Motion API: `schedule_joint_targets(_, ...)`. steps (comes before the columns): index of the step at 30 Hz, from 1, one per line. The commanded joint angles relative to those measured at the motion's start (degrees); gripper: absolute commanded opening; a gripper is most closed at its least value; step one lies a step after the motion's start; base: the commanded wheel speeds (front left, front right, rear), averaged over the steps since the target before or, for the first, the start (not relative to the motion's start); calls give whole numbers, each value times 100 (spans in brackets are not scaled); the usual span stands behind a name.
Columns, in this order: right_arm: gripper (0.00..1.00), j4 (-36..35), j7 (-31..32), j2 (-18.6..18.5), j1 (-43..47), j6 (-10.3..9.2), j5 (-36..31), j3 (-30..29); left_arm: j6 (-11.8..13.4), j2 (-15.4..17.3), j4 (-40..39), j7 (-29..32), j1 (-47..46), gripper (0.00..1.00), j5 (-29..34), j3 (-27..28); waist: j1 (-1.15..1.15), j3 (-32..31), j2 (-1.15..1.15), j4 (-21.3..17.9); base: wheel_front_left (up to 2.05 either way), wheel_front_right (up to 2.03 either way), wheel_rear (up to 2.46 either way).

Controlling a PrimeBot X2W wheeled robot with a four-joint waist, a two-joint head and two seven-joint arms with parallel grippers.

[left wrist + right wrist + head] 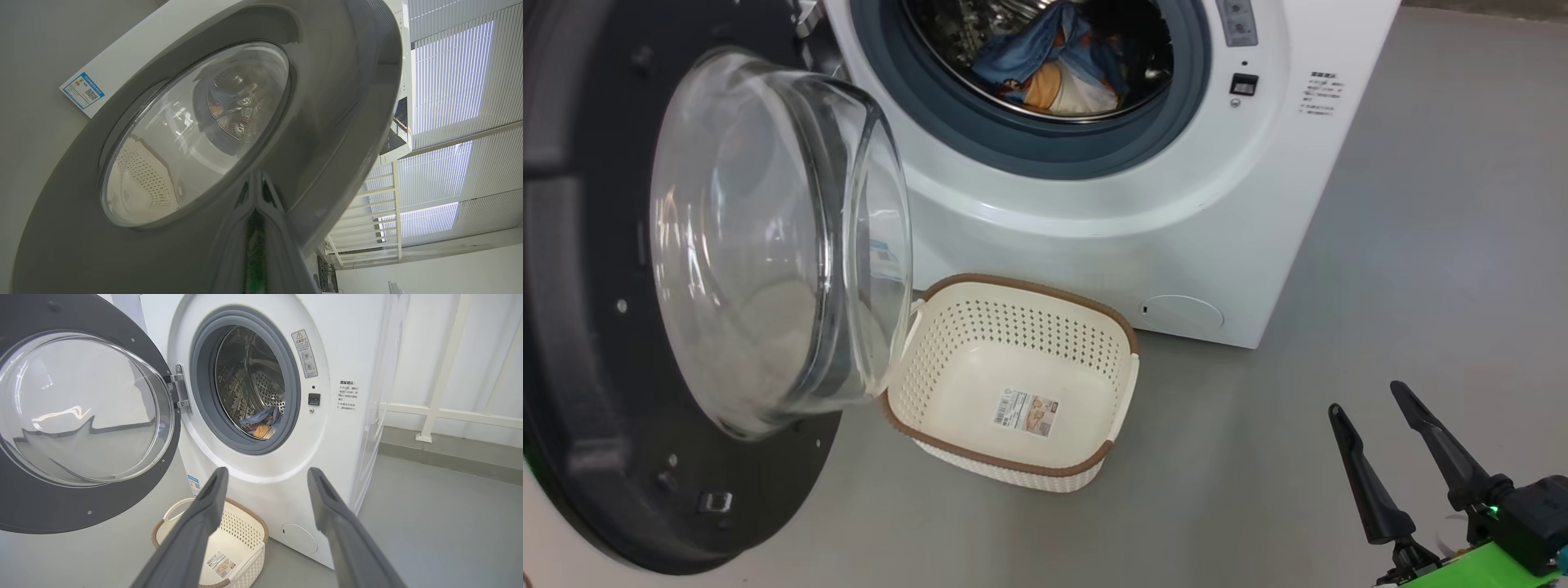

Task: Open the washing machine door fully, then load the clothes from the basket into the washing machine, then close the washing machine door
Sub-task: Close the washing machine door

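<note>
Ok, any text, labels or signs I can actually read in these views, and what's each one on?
"温馨提示:" is what the heading on the washing machine front seems to read; lines under it too small.
Warning sticker on its front: triangle sign, text too small.
Blue energy sticker: unreadable.
Label sticker in the basket: too small.

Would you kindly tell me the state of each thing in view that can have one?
Round black-rimmed washing machine door with clear glass bowl: swung open.
Large white front-loading washing machine: loaded, opening uncovered.
Light blue and cream clothes bundle: lying inside the steel drum.
Cream perforated plastic basket with brown rim: empty, on the floor.
Round white service flap: shut.
Left gripper: shut, tips against the door's glossy outer face.
Right gripper: open, empty.
</note>
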Motion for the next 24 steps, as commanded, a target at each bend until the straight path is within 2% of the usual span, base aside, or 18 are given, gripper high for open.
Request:
schedule_joint_targets(1,100,-155,-67,-53,-2,9,-55,104,-78,198,-277,96,-107,0,-6,160,0,-49,0,-80,0,0,0)
schedule_joint_targets(24,100,-184,-68,66,-151,9,-112,168,-163,-285,-449,154,-345,0,-1,-348,0,8,0,-1155,0,0,0)
